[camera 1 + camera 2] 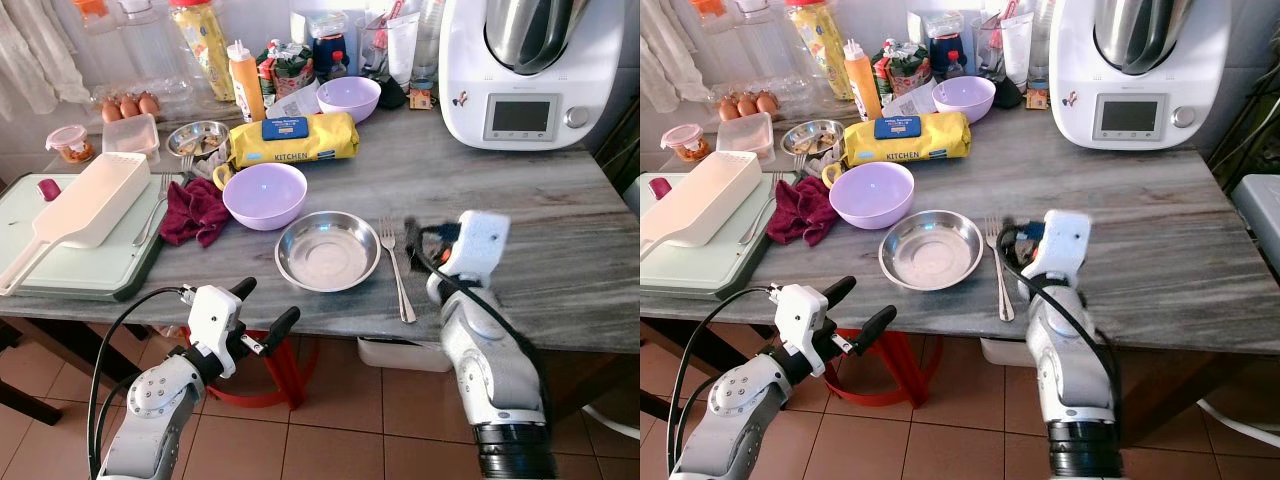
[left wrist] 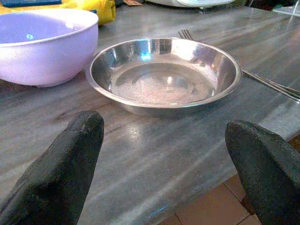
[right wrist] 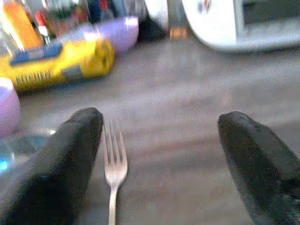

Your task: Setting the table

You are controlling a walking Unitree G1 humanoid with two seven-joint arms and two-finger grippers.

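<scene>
Both grippers' fingers spread, empty; round steel plate [image 1: 328, 251] beside slim fork [image 1: 396, 268].

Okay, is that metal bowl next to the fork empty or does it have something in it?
Empty. The metal bowl stands upright beside the fork, and the left wrist view shows only its bare, shiny bottom.

Two silver arms with white wrist housings, looped black cables (one per arm) and long, rounded black fingers [image 2: 70, 164].
</scene>
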